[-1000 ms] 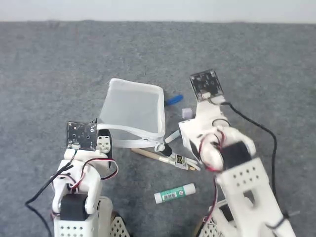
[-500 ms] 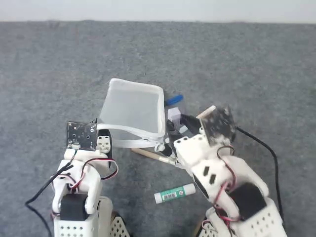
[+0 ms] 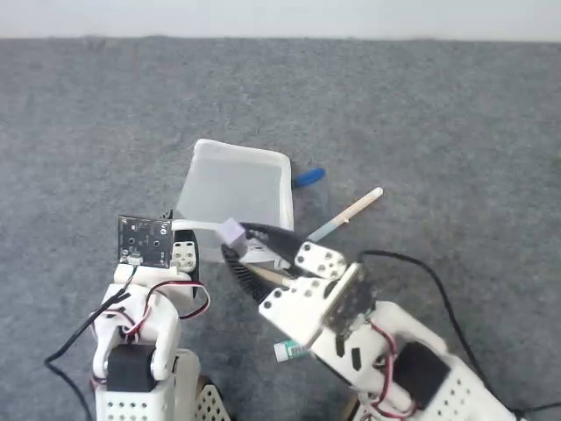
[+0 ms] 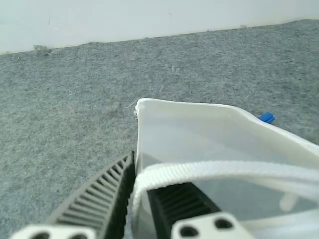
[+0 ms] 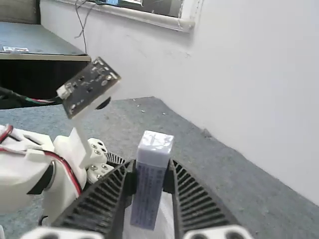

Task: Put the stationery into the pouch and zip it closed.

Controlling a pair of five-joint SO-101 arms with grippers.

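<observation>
We've got the right gripper (image 5: 149, 168) pinching a pale lilac eraser (image 5: 151, 186) lengthwise at the pouch (image 3: 237, 184) mouth; left gripper (image 4: 141, 185) clamps the rim.

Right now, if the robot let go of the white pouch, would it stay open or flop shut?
Probably flop. The pouch looks like thin, see-through mesh, and its edge bends where the left tool pinches it, so it seems soft. It probably weighs very little, so a small nudge could shift it.
</observation>
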